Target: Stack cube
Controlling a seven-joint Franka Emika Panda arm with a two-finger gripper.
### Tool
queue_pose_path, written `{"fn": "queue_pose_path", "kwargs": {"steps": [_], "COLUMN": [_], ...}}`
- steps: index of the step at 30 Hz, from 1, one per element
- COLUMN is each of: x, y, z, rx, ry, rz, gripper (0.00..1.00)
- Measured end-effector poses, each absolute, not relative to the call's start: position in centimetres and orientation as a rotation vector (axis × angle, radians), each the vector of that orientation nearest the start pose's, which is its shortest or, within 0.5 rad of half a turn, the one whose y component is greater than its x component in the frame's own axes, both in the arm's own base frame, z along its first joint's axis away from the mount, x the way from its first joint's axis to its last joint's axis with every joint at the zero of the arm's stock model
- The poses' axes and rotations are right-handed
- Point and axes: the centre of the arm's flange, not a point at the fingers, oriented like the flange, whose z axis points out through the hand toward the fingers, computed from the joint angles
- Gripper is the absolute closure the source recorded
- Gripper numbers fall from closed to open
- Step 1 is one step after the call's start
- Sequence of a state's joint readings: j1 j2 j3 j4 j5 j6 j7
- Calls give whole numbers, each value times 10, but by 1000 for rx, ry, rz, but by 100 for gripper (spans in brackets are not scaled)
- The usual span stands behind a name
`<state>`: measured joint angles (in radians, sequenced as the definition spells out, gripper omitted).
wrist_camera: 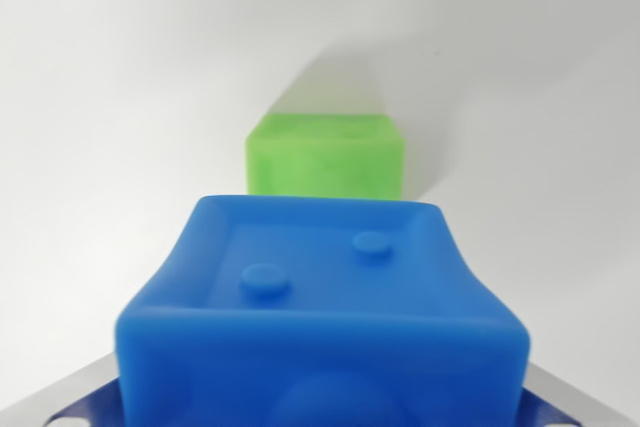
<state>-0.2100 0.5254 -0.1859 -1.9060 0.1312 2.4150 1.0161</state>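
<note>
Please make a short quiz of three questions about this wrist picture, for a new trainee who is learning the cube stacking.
1. True or false: the blue cube fills the lower part of the wrist view, nearer the camera than the green cube.
2. How many raised round studs show on the blue cube's recessed top face?
3. The green cube rests on: A) a white surface, B) a wooden tray, C) the blue cube.

Key: 1 true; 2 two; 3 A.
</note>
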Motion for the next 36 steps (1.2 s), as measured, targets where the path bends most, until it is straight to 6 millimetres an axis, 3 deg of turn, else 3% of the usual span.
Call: {"fn": "queue_pose_path", "kwargs": {"steps": [21, 36], "x": [583, 582], "y": [-237, -237], "z": [185, 171], "rx": [-2319, -2319], "ry": [2131, 2130], "rz": [4, 4], "gripper": [100, 100]}}
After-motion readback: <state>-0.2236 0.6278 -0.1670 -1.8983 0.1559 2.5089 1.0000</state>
